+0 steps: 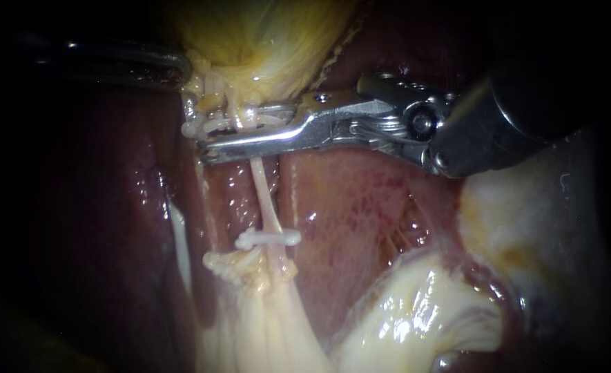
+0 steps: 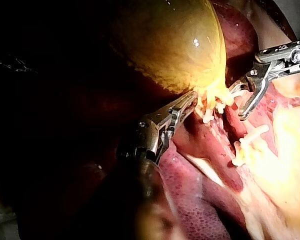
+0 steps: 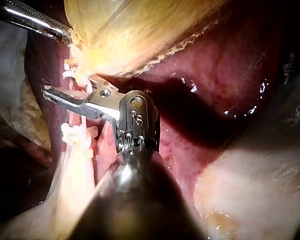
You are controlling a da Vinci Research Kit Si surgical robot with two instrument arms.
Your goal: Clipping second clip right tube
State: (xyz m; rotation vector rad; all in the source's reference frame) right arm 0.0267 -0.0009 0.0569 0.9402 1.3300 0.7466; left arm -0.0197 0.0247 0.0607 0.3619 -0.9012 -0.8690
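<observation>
Right tube runs straight down from the gallbladder over the liver, with a lower clip already sitting across it. Right tool lies crosswise up near the gallbladder, jaws open, holding a still-open upper clip that straddles the tube there. Left tool looks clamped on the gallbladder's bottom edge, jaws closed, just beside that upper clip.

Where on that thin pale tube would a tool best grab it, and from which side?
Probably on the bare stretch of the tube above the lower clip, coming crosswise from the right as the right instrument, open with the unclosed upper clip, does: the tube runs taut and straight there, so jaws can straddle it.
</observation>
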